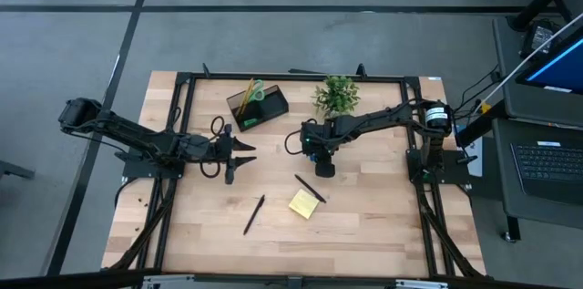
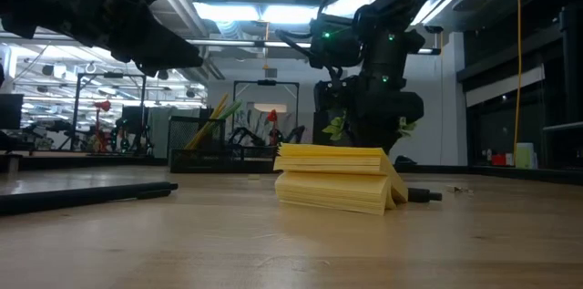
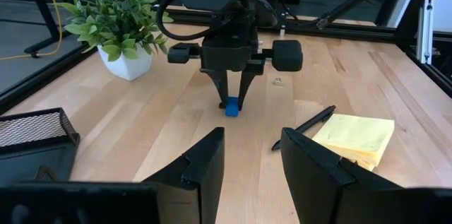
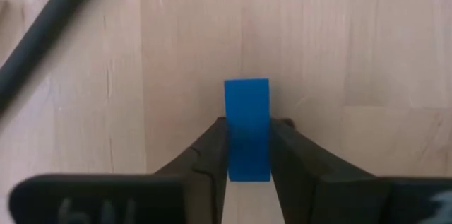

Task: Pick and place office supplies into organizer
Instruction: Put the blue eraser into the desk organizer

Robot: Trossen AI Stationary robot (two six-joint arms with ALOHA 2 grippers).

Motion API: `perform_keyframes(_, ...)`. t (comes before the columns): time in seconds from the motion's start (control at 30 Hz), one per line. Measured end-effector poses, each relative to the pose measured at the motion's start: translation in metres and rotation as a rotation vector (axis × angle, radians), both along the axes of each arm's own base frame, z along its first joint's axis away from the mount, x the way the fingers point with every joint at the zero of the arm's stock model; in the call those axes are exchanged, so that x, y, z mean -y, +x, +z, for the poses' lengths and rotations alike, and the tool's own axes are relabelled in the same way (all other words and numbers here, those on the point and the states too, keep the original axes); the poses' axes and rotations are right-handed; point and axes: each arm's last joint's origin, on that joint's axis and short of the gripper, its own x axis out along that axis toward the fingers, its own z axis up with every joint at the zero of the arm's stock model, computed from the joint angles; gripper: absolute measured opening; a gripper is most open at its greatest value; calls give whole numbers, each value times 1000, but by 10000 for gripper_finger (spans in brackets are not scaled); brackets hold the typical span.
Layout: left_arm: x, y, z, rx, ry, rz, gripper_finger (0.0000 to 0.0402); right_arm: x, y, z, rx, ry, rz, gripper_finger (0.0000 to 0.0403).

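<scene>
Right gripper (image 3: 231, 104) lowered onto the wooden table (image 1: 364, 216) near its middle, fingers (image 4: 205, 153) pressed against both sides of the small blue block (image 4: 247, 129), pinching it while it stood on the tabletop. Left gripper (image 1: 239, 152) held well above the table to the left of the right one, fingers (image 3: 201, 167) spread apart and holding nothing. Black organizer (image 1: 258, 107) placed toward the table's back edge, left of the potted plant (image 1: 336, 94); green-handled scissors (image 1: 258, 90) and wooden pencil (image 1: 247, 96) standing tilted inside it, compartment not discernible. Yellow sticky-note pad (image 1: 304, 203) lying flat in front of the right gripper, with one black pen (image 1: 310, 188) touching or just beside its back corner and a second black pen (image 1: 254, 214) lying well apart to the pad's left. Mesh-walled corner of the organizer visible at the edge of the left wrist view.
</scene>
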Motion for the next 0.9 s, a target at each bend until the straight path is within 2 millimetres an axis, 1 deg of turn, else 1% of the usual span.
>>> perform_keyframes(0.2, 1, 0, 0, 0, -2, -10, 134, 0, 0, 0, 2, -6, -2, 91)
perform_keyframes(0.4, 5, -2, 3, 18, -10, -60, 134, 2, 12, 14, 13, -15, 3, 92)
perform_keyframes(0.57, 8, -5, 7, 44, -12, -77, 134, 5, 30, 36, 109, -45, 33, 92)
perform_keyframes(0.67, 8, -6, 9, 51, 31, -77, 134, 5, 36, 45, 138, -50, 47, 92)
perform_keyframes(0.8, 5, -6, 10, 46, 91, -8, 134, 6, 43, 60, 174, -51, 47, 92)
perform_keyframes(0.9, 2, -7, 10, 51, 78, 65, 134, 6, 47, 72, 179, -51, 48, 92)
